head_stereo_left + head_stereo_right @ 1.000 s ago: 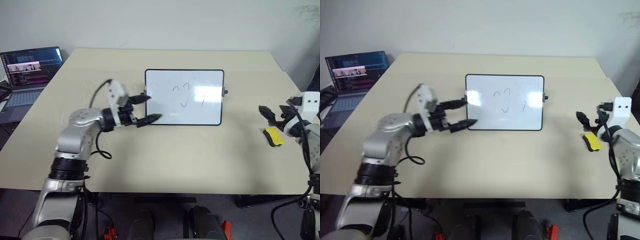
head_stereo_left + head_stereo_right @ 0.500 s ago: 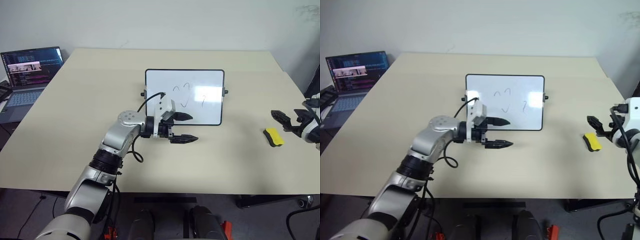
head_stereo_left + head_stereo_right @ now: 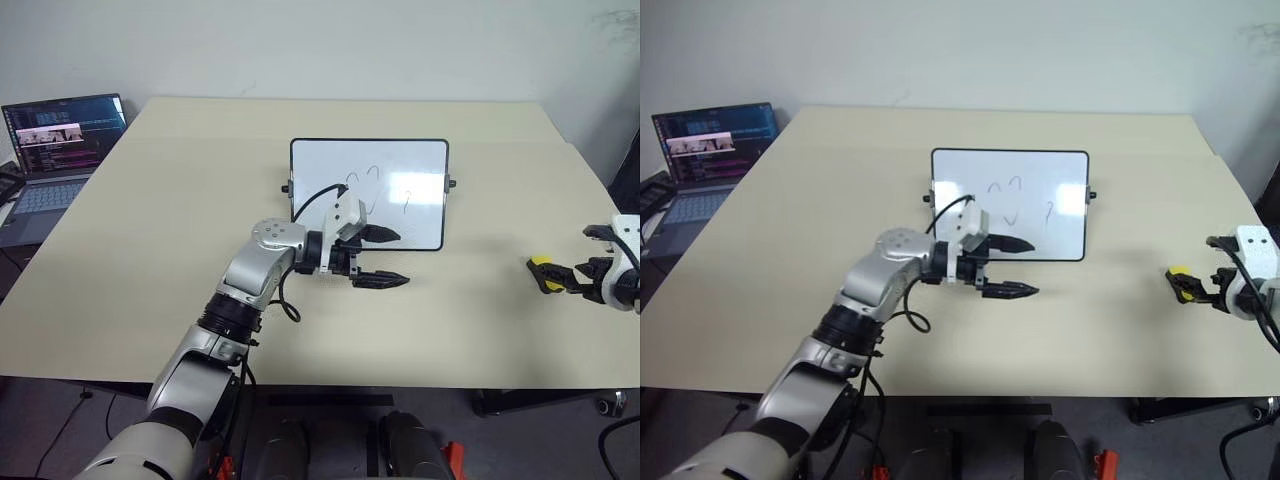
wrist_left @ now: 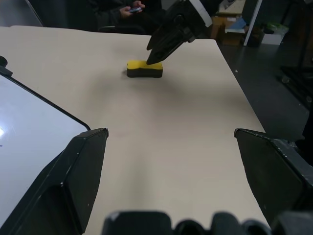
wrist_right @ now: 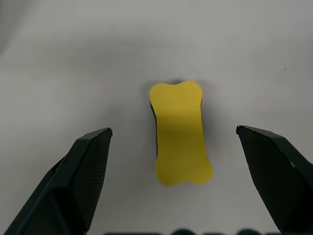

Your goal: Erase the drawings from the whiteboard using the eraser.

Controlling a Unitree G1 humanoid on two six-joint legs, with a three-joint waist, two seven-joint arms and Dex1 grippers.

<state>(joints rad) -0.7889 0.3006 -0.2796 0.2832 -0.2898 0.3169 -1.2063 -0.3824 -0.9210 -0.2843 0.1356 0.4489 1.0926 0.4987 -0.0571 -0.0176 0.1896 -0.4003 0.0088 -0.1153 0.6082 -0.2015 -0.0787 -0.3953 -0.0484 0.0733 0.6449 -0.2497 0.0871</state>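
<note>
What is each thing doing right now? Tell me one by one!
Whiteboard: propped up on the table, drawings not wiped off.
Drawings: a few thin dark squiggles on the board.
Eraser: lying on the table, yellow side up, not held.
Right gripper: open, fingers on either side of the eraser.
Left gripper: open, empty, at the board's front edge.
Laptop: open, screen on.

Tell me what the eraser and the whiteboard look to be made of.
Eraser: probably foam, matte yellow top with soft rounded edges over a dark, possibly felt, underside. Whiteboard: glossy white coated surface, judging by its glare patches, in a thin black frame, likely plastic.
</note>
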